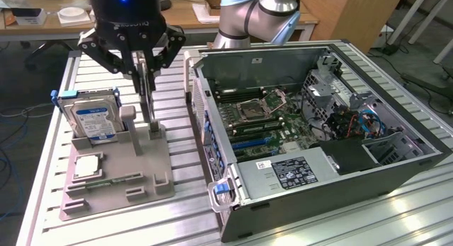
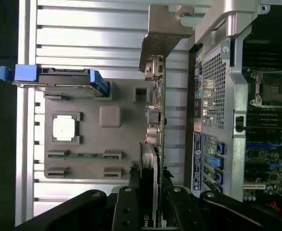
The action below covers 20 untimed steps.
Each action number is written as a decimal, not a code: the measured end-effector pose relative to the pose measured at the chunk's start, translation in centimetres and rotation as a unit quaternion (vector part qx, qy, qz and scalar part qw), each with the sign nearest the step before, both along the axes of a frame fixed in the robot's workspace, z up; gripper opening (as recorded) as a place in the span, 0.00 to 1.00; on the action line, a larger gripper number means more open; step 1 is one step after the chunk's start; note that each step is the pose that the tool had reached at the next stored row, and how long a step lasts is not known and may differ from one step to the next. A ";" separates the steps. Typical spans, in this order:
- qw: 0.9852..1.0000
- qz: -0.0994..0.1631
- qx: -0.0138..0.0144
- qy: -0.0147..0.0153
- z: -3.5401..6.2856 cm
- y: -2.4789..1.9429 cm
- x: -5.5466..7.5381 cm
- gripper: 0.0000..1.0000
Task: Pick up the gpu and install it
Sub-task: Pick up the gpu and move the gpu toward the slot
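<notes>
**Item: gpu** (image 1: pixel 148 105), a slim dark circuit card with a silver metal end bracket. It stands upright over the grey moulded parts tray (image 1: pixel 113 195), just beside the open black computer case (image 1: pixel 319 166) and outside it.

**Holder:** black two-finger gripper (image 1: pixel 145 71), pinching the card's upper part, one finger on each face.

**Status:** grasp made; install not done. The card's lower end sits at the tray's upright holder. Whether it has cleared the holder cannot be told. The green motherboard (image 1: pixel 269 124) in the case carries no card.

**Other stock on tray:**
- silver hard drive with blue-and-white label (image 1: pixel 92 121), upright
- square silver processor chip (image 1: pixel 86 166), flat
- narrow green memory stick (image 1: pixel 116 178), on its long edge

**Exterior view adds:** the card's upright stance over the tray, the ribbed aluminium table (image 1: pixel 42 150), and the case interior with its cabling and power supply.

**Wrist view adds:** the gpu (image 2: pixel 157 120) edge-on along its length, its bracket and ports at the far end, and the gripper (image 2: pixel 150 197) fingers (image 2: pixel 128 209) closing on both faces.
</notes>
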State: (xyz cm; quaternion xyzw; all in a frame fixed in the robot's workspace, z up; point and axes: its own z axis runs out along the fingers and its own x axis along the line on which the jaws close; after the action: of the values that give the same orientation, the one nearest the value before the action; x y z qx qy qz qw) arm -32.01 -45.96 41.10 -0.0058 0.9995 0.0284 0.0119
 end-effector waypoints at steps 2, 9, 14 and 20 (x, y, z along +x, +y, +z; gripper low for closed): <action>1.000 0.000 -0.001 0.000 0.41 -0.01 0.0 0.27; 0.999 -0.033 -0.004 0.000 0.62 -0.01 0.0 0.27; 0.999 -0.045 -0.005 0.000 0.65 -0.01 0.1 0.27; 0.999 -0.045 -0.005 0.000 0.62 -0.02 1.3 0.27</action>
State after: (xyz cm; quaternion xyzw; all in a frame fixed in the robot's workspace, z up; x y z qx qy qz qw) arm -30.73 -45.98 41.73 0.0391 0.9989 0.0233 0.0130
